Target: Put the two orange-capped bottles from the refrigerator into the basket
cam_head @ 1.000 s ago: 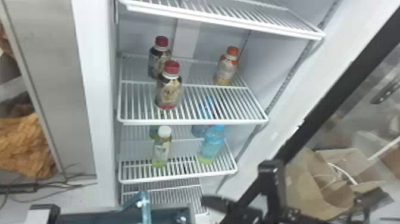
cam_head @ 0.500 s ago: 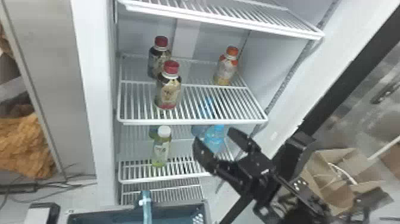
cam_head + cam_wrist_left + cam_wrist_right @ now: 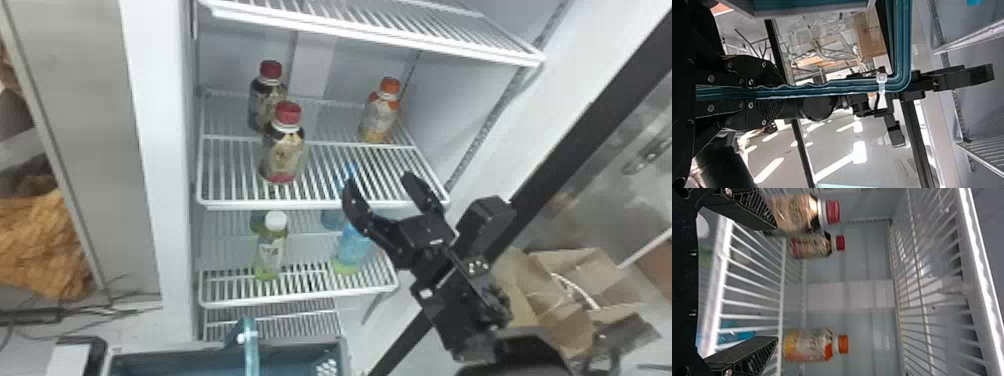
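One orange-capped btl [image 3: 382,112] stands upright near the back R corner of the upper bottle shelf [image 3: 320,204]. R gripper [image 3: 380,181] is by that shelf's front R corner, fingers wide apart w/ nothing betw. them. On the same shelf, L side, are two red-capped btls, one [image 3: 269,97] nr the back L corner, the other [image 3: 284,150] closer to the front edge. Shelf below: white-capped btl [image 3: 271,250] on the L, blue btl [image 3: 354,247] twd the R edge. Basket [image 3: 170,354] sits low in front; L gripper [image 3: 782,93] has its fingers closed on the basket's teal handle [image 3: 251,350].
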You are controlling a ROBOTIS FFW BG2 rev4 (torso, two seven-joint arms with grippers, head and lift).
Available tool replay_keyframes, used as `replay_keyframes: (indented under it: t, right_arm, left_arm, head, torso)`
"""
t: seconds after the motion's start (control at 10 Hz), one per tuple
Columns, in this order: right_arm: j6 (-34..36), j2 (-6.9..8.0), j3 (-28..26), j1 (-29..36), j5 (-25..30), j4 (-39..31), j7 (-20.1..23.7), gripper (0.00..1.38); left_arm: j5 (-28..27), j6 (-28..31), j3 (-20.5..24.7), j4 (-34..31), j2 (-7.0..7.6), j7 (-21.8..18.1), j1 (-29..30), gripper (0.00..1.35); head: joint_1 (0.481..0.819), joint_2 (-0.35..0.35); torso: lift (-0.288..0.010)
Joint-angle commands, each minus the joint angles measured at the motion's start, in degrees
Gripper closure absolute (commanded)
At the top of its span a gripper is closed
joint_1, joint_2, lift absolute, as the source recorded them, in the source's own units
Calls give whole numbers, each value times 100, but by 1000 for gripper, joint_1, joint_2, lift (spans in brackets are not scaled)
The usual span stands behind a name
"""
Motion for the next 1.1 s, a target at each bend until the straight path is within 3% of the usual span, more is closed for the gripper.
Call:
replay_keyframes:
  t: [0.0, 1.0]
  right_arm:
    - [-223, -31, -10, -416, 107, 396, -52, 39]
    - [-1039, -128, -44, -2412, 827, 2603, -491, 10]
  left_arm:
    - [21, 0, -30, 7, 15, -1, -10, 1197]
    - [67, -42, -53, 49, 50, 8, -66, 1197]
  head:
    - [695, -350]
    - [695, -350]
  torso:
    - [-40]
    - [-40]
